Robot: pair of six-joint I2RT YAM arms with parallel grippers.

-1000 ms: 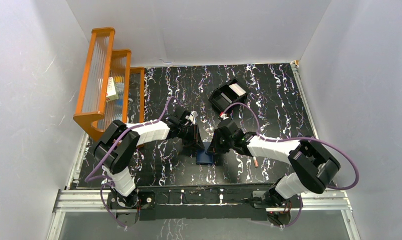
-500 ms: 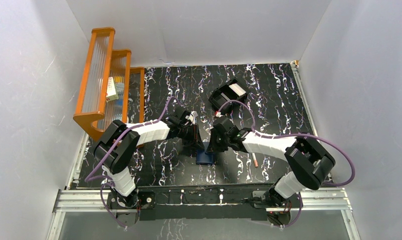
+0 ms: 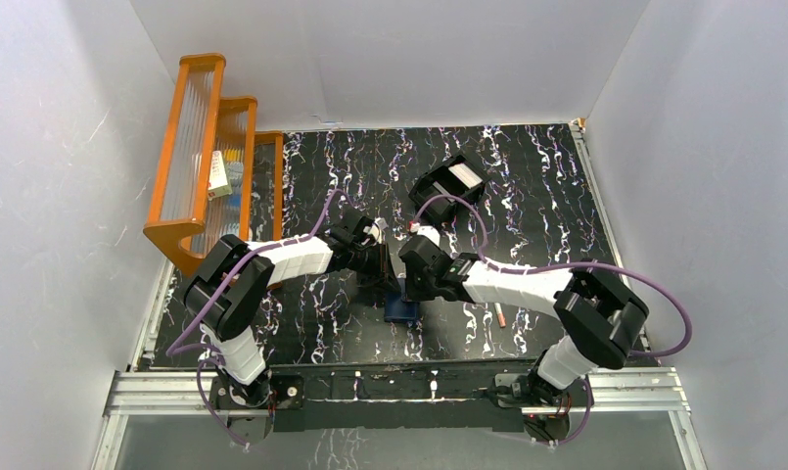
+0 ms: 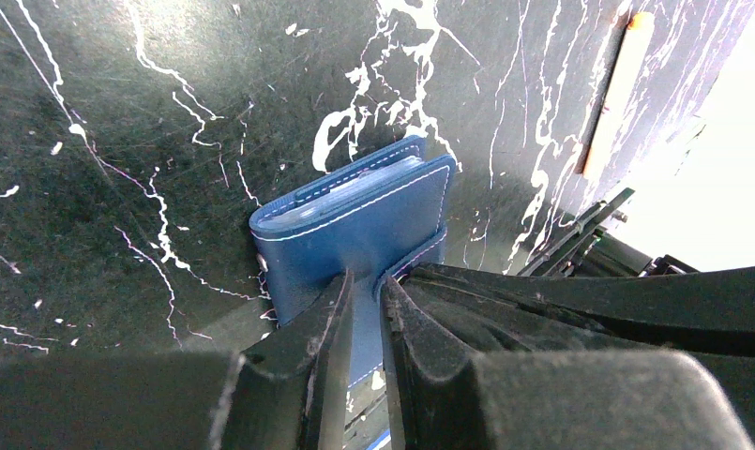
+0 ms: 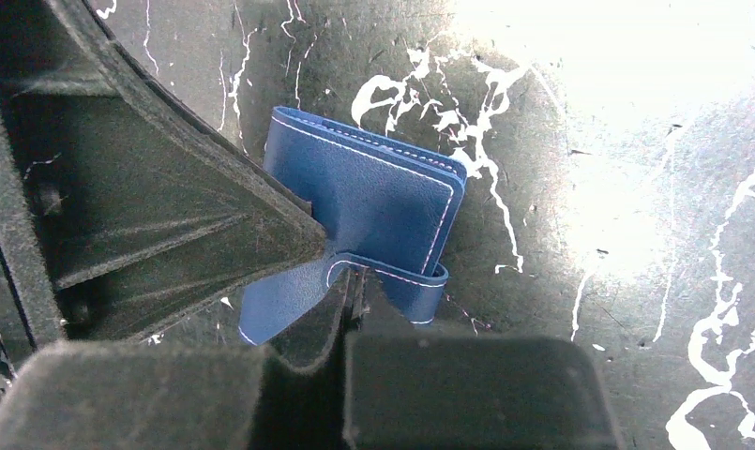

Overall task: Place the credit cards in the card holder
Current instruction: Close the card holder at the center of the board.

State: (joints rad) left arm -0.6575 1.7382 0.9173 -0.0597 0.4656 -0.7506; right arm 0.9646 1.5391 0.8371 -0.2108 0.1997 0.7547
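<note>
Here, the folded card holder point(image 4: 354, 211) sits near the middle of the counter's point(image 4: 120, 187) near edge. The left fingers point(image 4: 317, 328) pinch its soft leather; the right fingers point(image 5: 430, 375) are clenched beside the snap tab point(image 5: 397, 281). Light and limp, it is probably best held by a stitched edge.

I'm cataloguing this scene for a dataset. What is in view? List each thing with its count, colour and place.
navy-blue folding leather-like wallet: one, navy, near middle of the table, between both grippers
black open-top rectangular box: one, black, beyond the wallet, something white inside
thin pale stick: one, pale with orange tip, right of the wallet
orange wooden rack: one, orange, far left, small items on it
black white-veined table: one, under everything
left gripper: one, black, shut on the wallet
right gripper: one, black, shut on the wallet's strap, it seems
</note>
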